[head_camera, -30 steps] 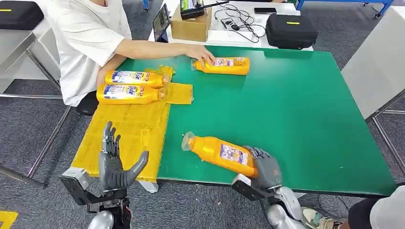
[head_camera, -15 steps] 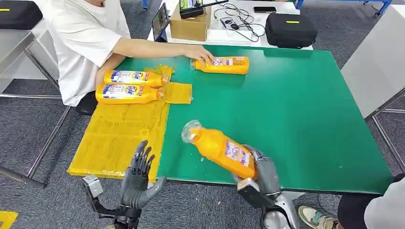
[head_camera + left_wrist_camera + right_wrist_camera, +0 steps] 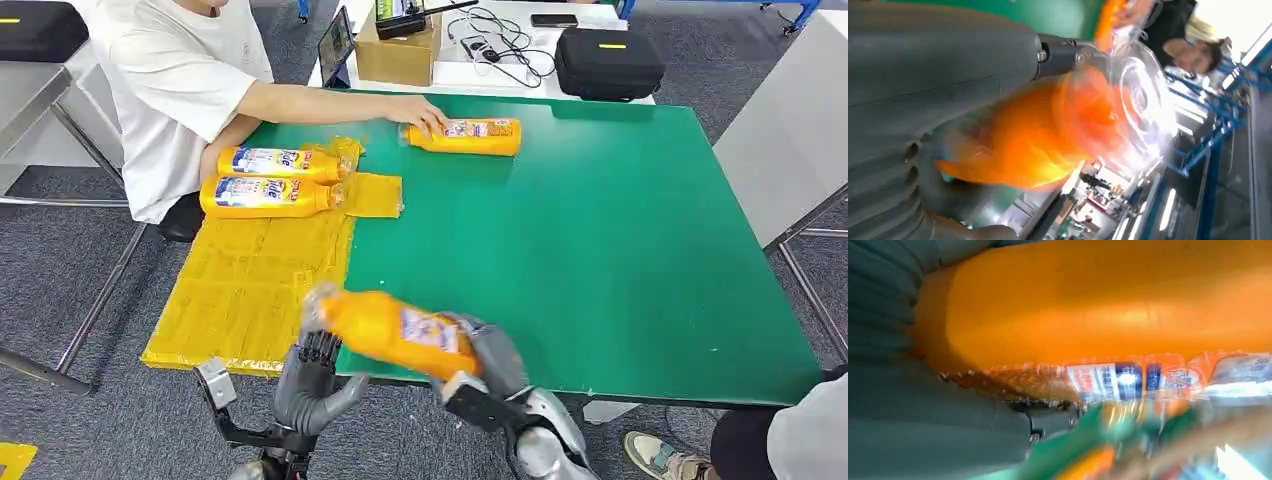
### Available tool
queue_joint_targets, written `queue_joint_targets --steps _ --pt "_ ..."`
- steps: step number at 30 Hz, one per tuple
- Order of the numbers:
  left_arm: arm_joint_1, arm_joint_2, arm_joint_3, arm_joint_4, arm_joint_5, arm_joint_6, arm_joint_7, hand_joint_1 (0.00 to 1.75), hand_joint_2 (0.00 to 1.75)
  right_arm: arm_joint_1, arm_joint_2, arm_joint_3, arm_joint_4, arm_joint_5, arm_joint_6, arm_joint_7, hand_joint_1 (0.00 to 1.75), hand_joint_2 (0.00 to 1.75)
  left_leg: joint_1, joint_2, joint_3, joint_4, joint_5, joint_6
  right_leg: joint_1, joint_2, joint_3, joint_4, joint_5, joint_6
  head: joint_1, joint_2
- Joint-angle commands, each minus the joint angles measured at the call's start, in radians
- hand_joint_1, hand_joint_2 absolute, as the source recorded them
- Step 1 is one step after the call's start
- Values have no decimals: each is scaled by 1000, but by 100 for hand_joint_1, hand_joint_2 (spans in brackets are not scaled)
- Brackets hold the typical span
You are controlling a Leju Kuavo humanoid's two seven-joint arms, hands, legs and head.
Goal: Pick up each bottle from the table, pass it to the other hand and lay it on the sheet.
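- Four orange plastic bottles with clear caps and white-and-blue labels are in the head view; one is held, three lie down.
- The right hand (image 3: 490,352) is clamped around the base end of the held orange bottle (image 3: 385,330), which lies roughly level above the near edge of the green table top (image 3: 620,240), cap end pointing toward the robot's left.
- In the right wrist view the right hand's grey fingers (image 3: 923,440) wrap under that bottle; its label shows white and dark blue panels, the writing too blurred to read.
- The left hand (image 3: 305,385) sits just below the bottle's cap end with fingers spread and raised; the left wrist view shows the clear cap (image 3: 1140,100) right at its dark fingers (image 3: 1068,52). I cannot tell whether they touch or grasp it.
- Two bottles, the upper (image 3: 282,161) and the lower (image 3: 268,196), lie side by side at the far end of the yellow crinkled sheet (image 3: 250,290) that covers the table's left edge. Their labels carry a blue word I cannot read with certainty.
- One more bottle (image 3: 470,136) lies at the far side of the green top, with a person's hand (image 3: 420,112) resting on its cap end.
- One person in a white T-shirt (image 3: 175,85) sits at the far left corner.
- Beyond the table stand one brown cardboard box (image 3: 398,55) and one black zipped case (image 3: 608,62).
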Motion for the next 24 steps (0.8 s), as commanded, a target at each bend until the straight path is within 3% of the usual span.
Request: queue_joint_targets --steps 1,13,16,24 --pt "-52 17 -66 106 1 -27 -6 0 175 -115 6 200 169 6 0 13 175 175 1 3 4 -1 -2 -1 1 2 4 -2 -1 -2 0 0" --pt "-54 25 -90 104 -54 -29 -37 0 175 -162 9 244 220 -3 40 45 175 175 0 1 2 -1 -1 -1 1 0 2 -1 0 -2 0 0" --pt "-62 19 -92 123 -118 57 -27 0 175 -158 8 259 178 -11 29 38 175 175 1 1 2 -1 -1 -1 1 1 2 -1 0 -2 0 0" --pt "-85 -2 -86 168 -19 122 113 0 175 -142 7 260 91 6 -54 46 175 175 1 2 3 0 -2 -1 1 1 3 0 -1 -3 0 0"
